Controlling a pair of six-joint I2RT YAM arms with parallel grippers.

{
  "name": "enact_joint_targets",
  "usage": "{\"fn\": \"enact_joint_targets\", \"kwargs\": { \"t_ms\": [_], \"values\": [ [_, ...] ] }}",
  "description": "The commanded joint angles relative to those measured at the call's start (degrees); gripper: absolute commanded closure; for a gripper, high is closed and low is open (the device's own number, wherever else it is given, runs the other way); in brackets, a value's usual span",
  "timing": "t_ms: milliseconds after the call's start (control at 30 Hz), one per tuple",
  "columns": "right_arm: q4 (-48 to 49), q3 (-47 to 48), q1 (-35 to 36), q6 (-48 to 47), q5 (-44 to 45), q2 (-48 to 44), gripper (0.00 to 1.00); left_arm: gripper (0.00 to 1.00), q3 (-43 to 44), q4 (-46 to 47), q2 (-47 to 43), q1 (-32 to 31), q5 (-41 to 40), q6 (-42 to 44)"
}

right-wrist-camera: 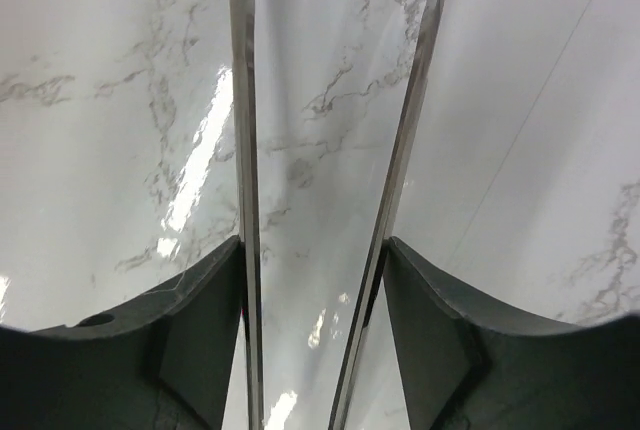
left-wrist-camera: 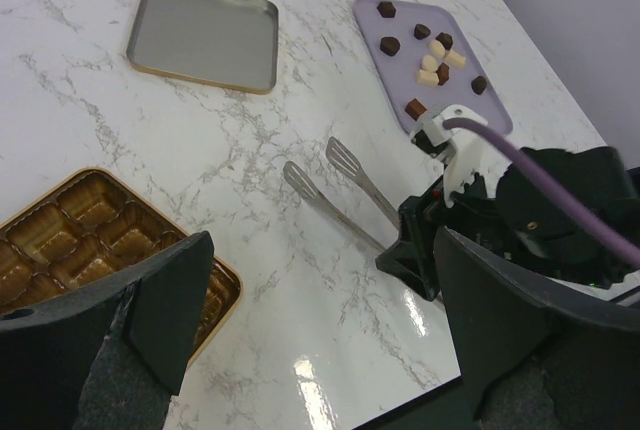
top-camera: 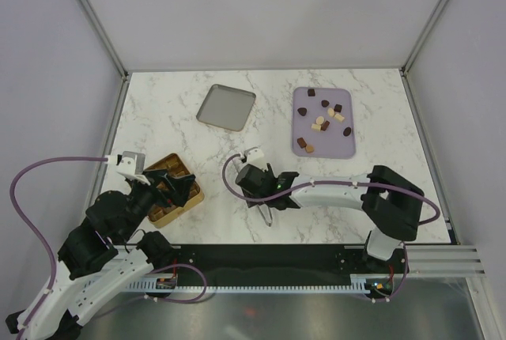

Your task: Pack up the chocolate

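The chocolate (top-camera: pixel 325 104), several small dark brown and cream pieces, lies on the lilac tray (top-camera: pixel 336 147) at the back right. It also shows in the left wrist view (left-wrist-camera: pixel 390 46), on the tray (left-wrist-camera: pixel 400 78). The gold box (top-camera: pixel 182 199) with brown compartments sits at the front left; the compartments seen in the left wrist view (left-wrist-camera: pixel 60 235) look empty. My left gripper (top-camera: pixel 175 185) hovers open and empty over the box's right end (left-wrist-camera: pixel 325 290). My right gripper (top-camera: pixel 265 188) is closing on metal tongs (right-wrist-camera: pixel 243 150), whose arms stand apart (left-wrist-camera: pixel 340 182), low over the table's middle.
A silver lid (top-camera: pixel 226 107) lies upside down at the back centre, also in the left wrist view (left-wrist-camera: pixel 205 32). The table's near edge meets a black rail (top-camera: pixel 261 257). White walls and a metal frame close in the table.
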Motion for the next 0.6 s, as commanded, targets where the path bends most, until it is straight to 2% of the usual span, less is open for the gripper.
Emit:
{"fn": "enact_joint_targets", "kwargs": {
  "t_ms": [0,300,433,567],
  "values": [
    [-5.44,4.01,-0.83,-4.35,-4.18,-8.08,0.37,0.0,-0.63,0.54,0.87,0.02,-1.93,-0.53],
    [-19.68,11.48,-8.73,-9.62,-9.62,-15.47,0.41,0.0,-0.63,0.72,3.94,0.01,0.36,-0.35],
    [-23.37,14.55,-15.75,-12.25,-10.07,-17.59,0.43,0.0,-0.54,0.89,7.19,0.01,1.41,-0.18],
    [-25.49,15.18,-21.91,-13.58,-9.63,-18.9,0.45,0.0,-0.19,1.07,11.85,0.02,6.06,0.44]
  ]
}}
